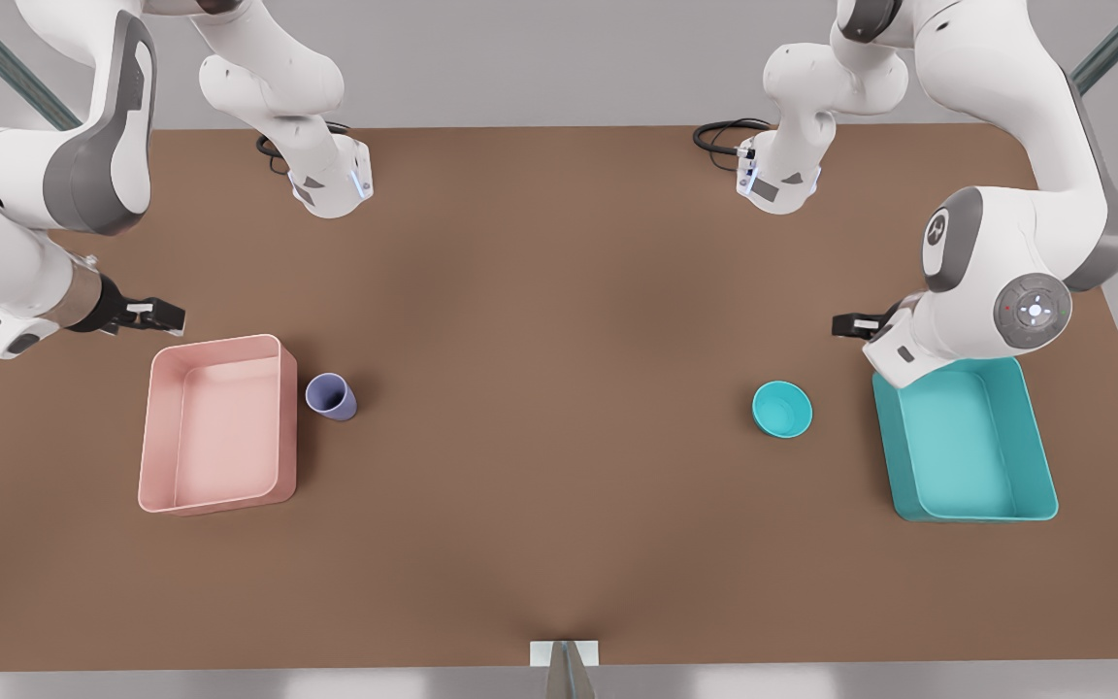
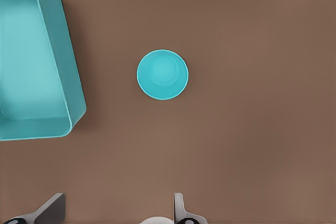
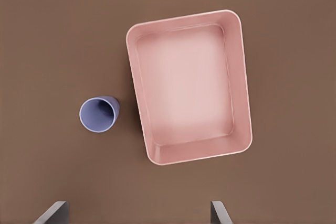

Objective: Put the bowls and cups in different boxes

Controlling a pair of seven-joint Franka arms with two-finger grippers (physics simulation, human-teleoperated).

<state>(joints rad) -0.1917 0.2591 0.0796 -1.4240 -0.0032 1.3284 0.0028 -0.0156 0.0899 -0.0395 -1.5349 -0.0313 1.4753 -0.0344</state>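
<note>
The teal bowl (image 1: 782, 409) (image 2: 163, 74) sits upright on the brown table, just beside the teal box (image 1: 967, 513) (image 2: 73, 87) at the front view's right. My left gripper (image 1: 845, 325) (image 2: 116, 211) hovers open above the table behind that box, holding nothing. At the front view's left, the lavender cup (image 1: 331, 397) (image 3: 98, 114) stands close to the pink box (image 1: 217, 500) (image 3: 241, 87). My right gripper (image 1: 166, 316) (image 3: 136, 212) hangs open behind the pink box, with nothing in it. Both boxes hold nothing.
Two arm bases (image 1: 331, 184) (image 1: 777, 180) with black cables stand at the table's far edge. A small grey bracket (image 1: 564, 660) sits at the middle of the near edge. Wide bare table (image 1: 559, 388) lies between cup and bowl.
</note>
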